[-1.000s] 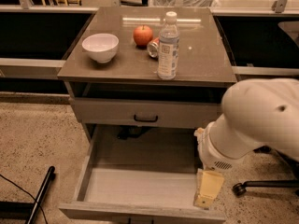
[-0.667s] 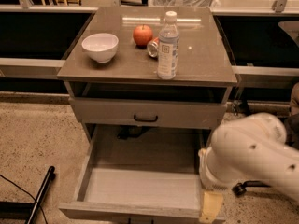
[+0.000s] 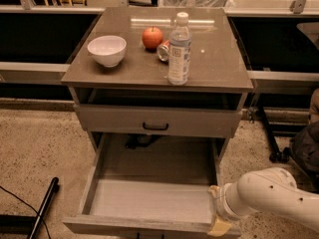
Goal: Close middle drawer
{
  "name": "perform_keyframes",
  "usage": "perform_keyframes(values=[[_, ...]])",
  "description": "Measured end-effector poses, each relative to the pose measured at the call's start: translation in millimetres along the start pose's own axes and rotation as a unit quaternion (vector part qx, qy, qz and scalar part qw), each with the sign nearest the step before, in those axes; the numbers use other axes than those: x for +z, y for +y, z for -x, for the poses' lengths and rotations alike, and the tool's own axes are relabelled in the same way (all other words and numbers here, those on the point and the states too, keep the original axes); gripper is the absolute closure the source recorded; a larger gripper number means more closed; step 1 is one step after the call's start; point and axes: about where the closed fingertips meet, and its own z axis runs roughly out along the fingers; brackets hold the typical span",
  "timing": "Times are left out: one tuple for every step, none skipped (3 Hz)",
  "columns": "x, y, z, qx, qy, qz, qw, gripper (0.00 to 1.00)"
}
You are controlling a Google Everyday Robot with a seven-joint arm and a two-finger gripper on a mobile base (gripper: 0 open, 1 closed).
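The middle drawer (image 3: 149, 203) stuck far out under the table's (image 3: 219, 59) front edge. My gripper (image 3: 219, 226) sat by its front, below the table's right corner. Its fingers were apart. Pushing there could jam it crooked.

Count, cabinet top: one white bowl (image 3: 106, 49) at nine o'clock, one apple (image 3: 152, 37) at twelve, one water bottle (image 3: 179, 50), one can (image 3: 162, 51) on its side. Drawers showing: two, upper drawer (image 3: 199, 122) and middle drawer (image 3: 149, 201). One gripper (image 3: 219, 226), at the middle drawer's five o'clock corner.
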Motion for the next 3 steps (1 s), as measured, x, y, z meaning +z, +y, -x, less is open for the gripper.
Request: perform_keyframes(values=[[22.3, -2.7, -4.7, -0.003, -0.032, -0.006, 0.9995, 0.5], [25.2, -0.9, -5.0, -0.005, -0.033, -0.004, 0.9994, 0.73], [20.9, 9.7, -3.2, -0.02, -0.041, 0.0, 0.999, 0.96]])
